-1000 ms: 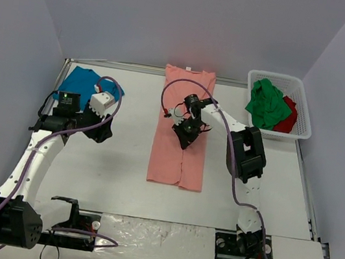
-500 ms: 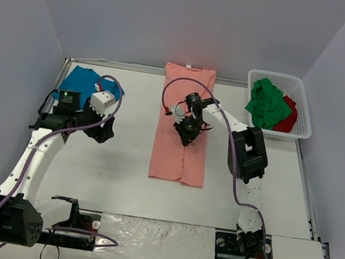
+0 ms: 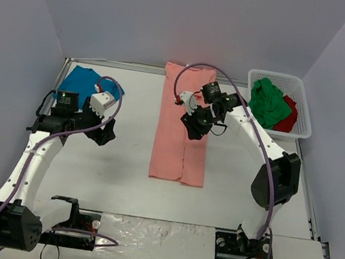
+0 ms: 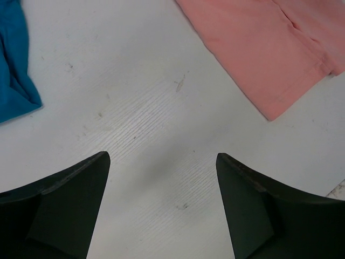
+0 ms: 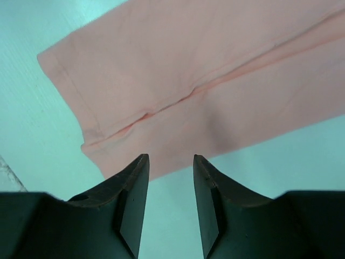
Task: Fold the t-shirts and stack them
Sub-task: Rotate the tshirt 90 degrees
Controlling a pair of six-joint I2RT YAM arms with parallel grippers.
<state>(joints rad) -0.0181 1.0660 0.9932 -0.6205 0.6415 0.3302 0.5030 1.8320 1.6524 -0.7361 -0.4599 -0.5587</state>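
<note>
A salmon-pink t-shirt (image 3: pixel 181 137) lies folded into a long strip down the middle of the table. My right gripper (image 3: pixel 194 127) hovers over its right edge. In the right wrist view the right gripper (image 5: pixel 171 162) is open by a narrow gap with nothing between its fingers, and the pink t-shirt (image 5: pixel 205 81) lies below. A teal-blue t-shirt (image 3: pixel 78 80) lies at the far left. My left gripper (image 3: pixel 103 130) hangs between the two shirts. In the left wrist view the left gripper (image 4: pixel 161 162) is wide open over bare table, with the teal t-shirt (image 4: pixel 13 70) and pink t-shirt (image 4: pixel 269 48) at the frame's edges.
A white mesh basket (image 3: pixel 303 114) at the back right holds a green t-shirt (image 3: pixel 267 104) and a red t-shirt (image 3: pixel 288 118). Grey walls close in the table on the left, back and right. Purple cables loop over both arms.
The right gripper has let go of the pink shirt, opened, and shifted right and slightly back with its arm stretched out. The left gripper's jaws have opened wider.
</note>
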